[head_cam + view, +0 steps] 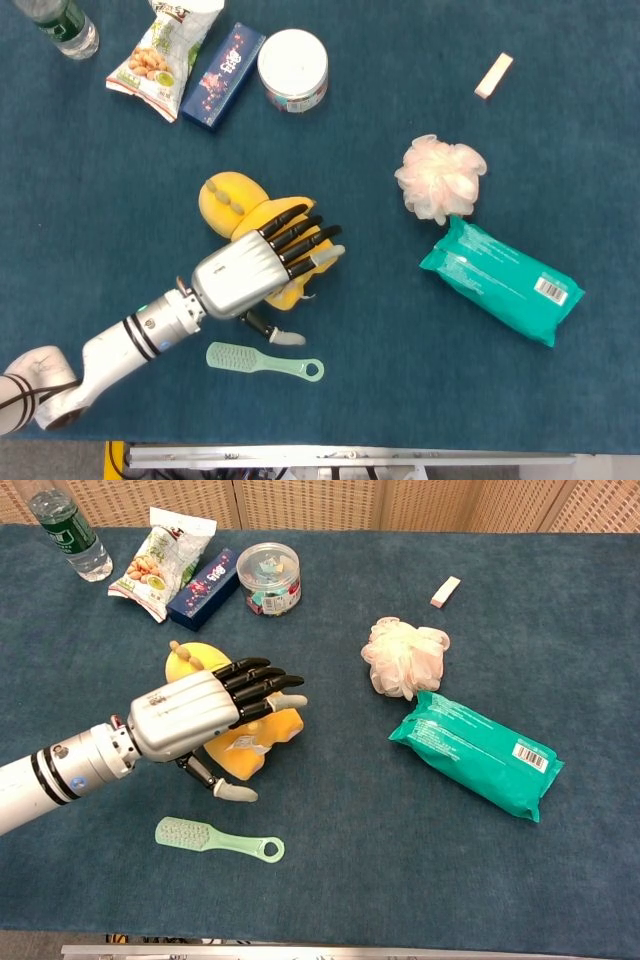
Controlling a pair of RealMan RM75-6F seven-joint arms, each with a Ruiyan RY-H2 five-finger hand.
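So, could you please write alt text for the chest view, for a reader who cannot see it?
The robot's left hand, fingers spread, is over a yellow plush toy on a blue table, with a green brush just in front. To the right lie a pink bath pouf and a teal wipes pack; snacks and a water bottle sit at the back left.
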